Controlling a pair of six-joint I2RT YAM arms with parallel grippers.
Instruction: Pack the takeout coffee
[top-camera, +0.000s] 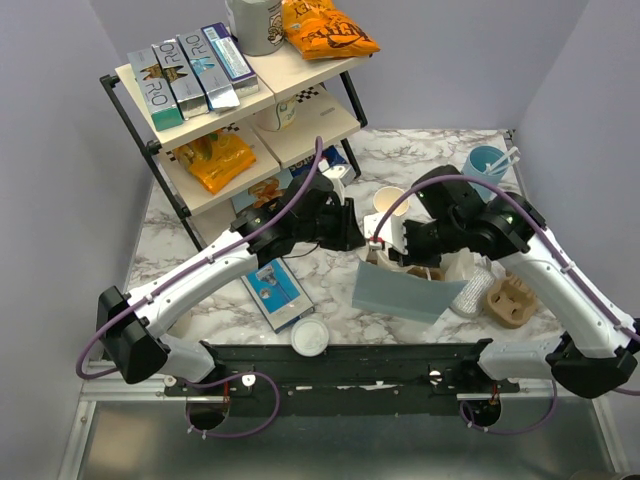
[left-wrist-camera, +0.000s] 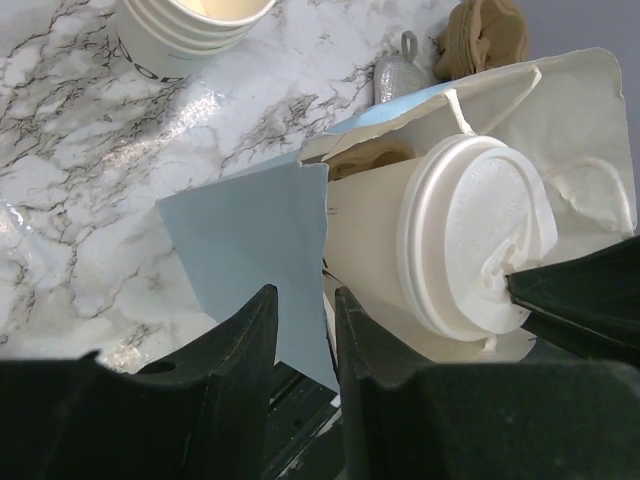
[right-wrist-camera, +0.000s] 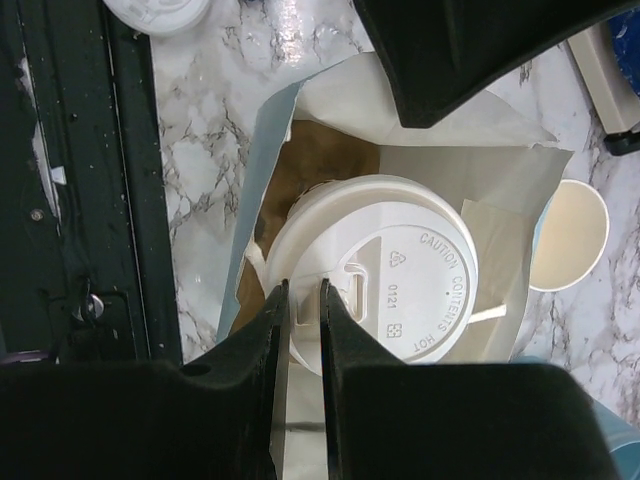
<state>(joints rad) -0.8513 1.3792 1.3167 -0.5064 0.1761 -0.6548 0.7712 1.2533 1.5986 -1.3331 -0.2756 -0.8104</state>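
Takeout coffee (left-wrist-camera: 470, 240) lengthwise in bag (left-wrist-camera: 240, 240), lid (right-wrist-camera: 400, 270) toward mouth, right hand (right-wrist-camera: 302, 292) pinching coffee lid, left hand (left-wrist-camera: 305, 300) grip unclear

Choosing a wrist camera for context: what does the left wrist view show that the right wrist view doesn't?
Left wrist only: the brown cup carrier and a silvery object beside it. Right wrist only: the loose white lid, the black mounting rail and the caution lettering on the sip lid. Both: the takeout coffee, lid on, inside the open paper bag, plus lidless cream cups nearby.
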